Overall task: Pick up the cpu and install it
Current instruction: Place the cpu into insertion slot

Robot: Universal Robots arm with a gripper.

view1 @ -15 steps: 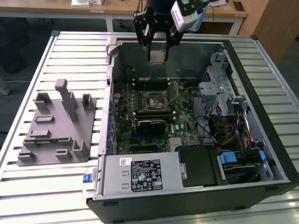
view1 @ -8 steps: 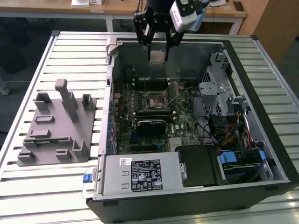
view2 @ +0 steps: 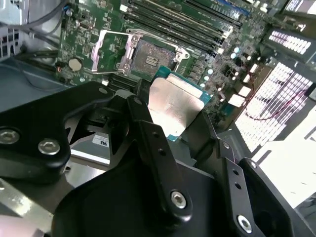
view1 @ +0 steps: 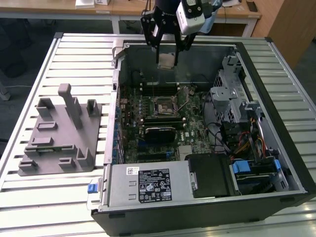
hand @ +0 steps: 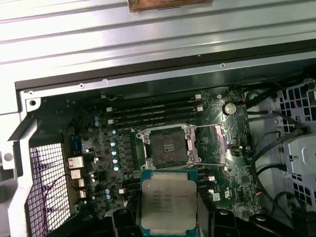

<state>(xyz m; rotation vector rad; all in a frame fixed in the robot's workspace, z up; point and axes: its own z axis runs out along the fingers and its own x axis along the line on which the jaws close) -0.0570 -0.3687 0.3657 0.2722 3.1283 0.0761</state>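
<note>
your gripper (view1: 167,57) grips the cpu (view1: 166,61); in the exterior view the socket (view1: 164,107) lies at its 6 o'clock.

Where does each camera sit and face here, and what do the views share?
Exterior view: off the arm, high, looking down into the open computer case, gripper above it.
First wrist view: on the arm, facing down at the socket; gripper parts flank the cpu.
Second wrist view: on the arm, looking past the fingers at the motherboard.
All three share the held cpu.
</note>
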